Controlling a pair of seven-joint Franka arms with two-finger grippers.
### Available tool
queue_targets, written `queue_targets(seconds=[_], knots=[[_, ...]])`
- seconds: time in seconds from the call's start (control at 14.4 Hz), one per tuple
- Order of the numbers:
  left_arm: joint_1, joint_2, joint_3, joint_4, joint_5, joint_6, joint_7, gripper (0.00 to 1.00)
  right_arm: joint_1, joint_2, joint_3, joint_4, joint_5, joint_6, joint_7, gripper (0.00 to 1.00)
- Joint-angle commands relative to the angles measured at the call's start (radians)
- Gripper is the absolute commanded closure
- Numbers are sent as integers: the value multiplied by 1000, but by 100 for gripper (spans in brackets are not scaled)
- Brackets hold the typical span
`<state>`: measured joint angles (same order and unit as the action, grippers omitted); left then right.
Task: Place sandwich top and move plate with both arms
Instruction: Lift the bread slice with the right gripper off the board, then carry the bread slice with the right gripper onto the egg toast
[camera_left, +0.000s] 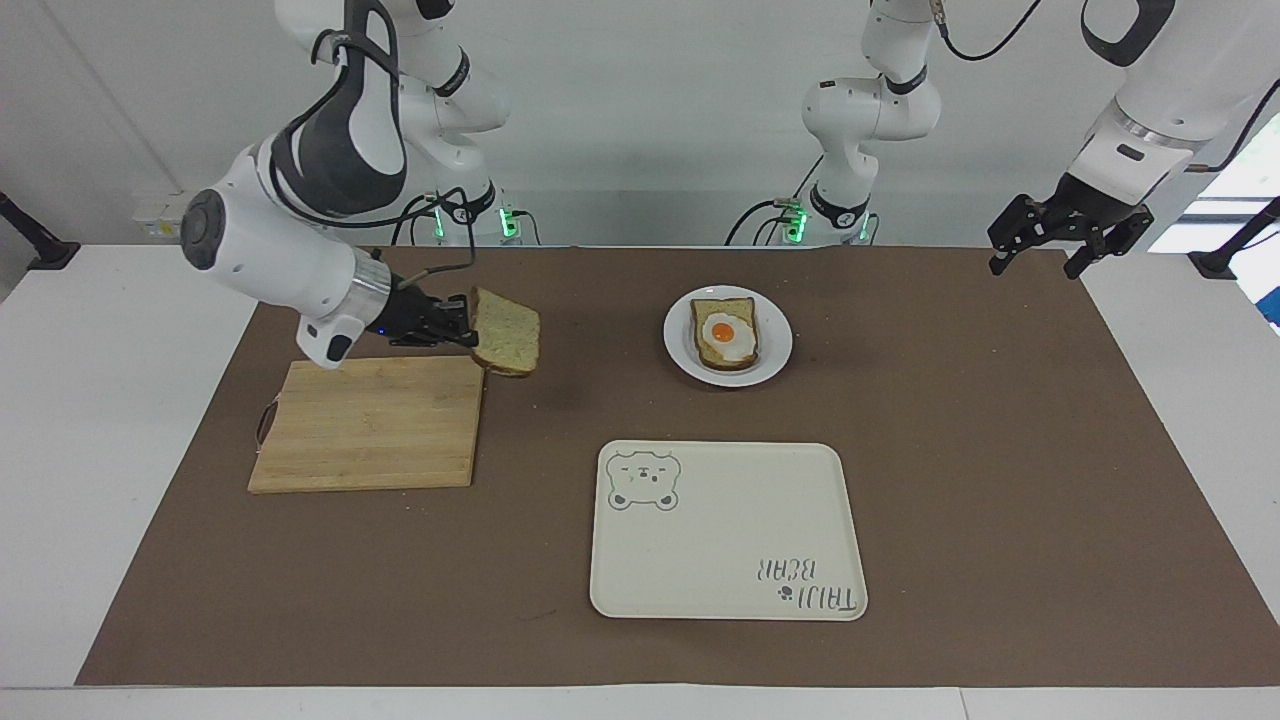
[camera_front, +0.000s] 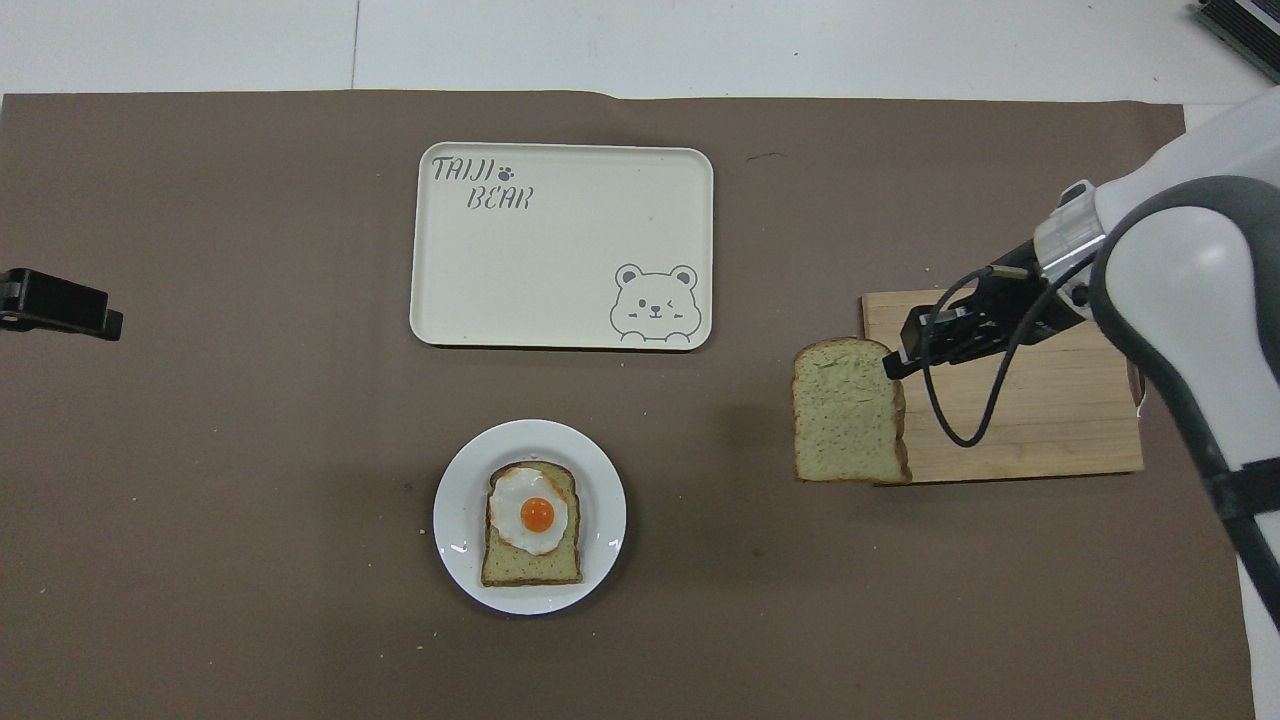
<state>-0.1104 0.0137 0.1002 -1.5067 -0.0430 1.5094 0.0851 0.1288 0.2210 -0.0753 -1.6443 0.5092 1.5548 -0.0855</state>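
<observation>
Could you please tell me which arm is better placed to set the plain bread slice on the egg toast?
Right: its tool already grips the sandwich top in the air beside the cutting board. The left tool waits, open.

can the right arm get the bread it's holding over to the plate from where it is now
Probably yes. The right gripper is shut on the sandwich top, held up over the cutting board's edge. Only bare mat lies between it and the plate, and the left gripper waits at the table's end.

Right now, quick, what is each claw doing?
Right claw: shut on the bread slice, up over the cutting board's edge.
Left claw: open, holding nothing, waiting over the middle of the table's left edge.
</observation>
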Motion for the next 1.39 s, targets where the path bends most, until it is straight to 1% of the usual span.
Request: queue_targets(seconds=[0.0, 0.42, 0.62, 0.83, 0.97, 1.32], knots=[[1, 3, 0, 14, 20, -17, 12, 0, 64, -34, -3, -32, 60, 10, 49, 100], [1, 3, 0, 14, 20, -17, 12, 0, 144, -83, -3, -107, 179, 14, 84, 100], [1, 3, 0, 14, 20, -17, 12, 0, 196, -94, -3, -129, 224, 62, 148, 100], [0, 3, 0, 14, 20, -17, 12, 0, 245, -114, -1, -160, 255, 122, 185, 100], [3, 3, 0, 14, 20, -17, 12, 0, 293, -126, -3, -183, 302, 180, 226, 100], [1, 3, 0, 16, 19, -15, 12, 0, 423, -94, -1, -235, 367, 385, 233, 100]])
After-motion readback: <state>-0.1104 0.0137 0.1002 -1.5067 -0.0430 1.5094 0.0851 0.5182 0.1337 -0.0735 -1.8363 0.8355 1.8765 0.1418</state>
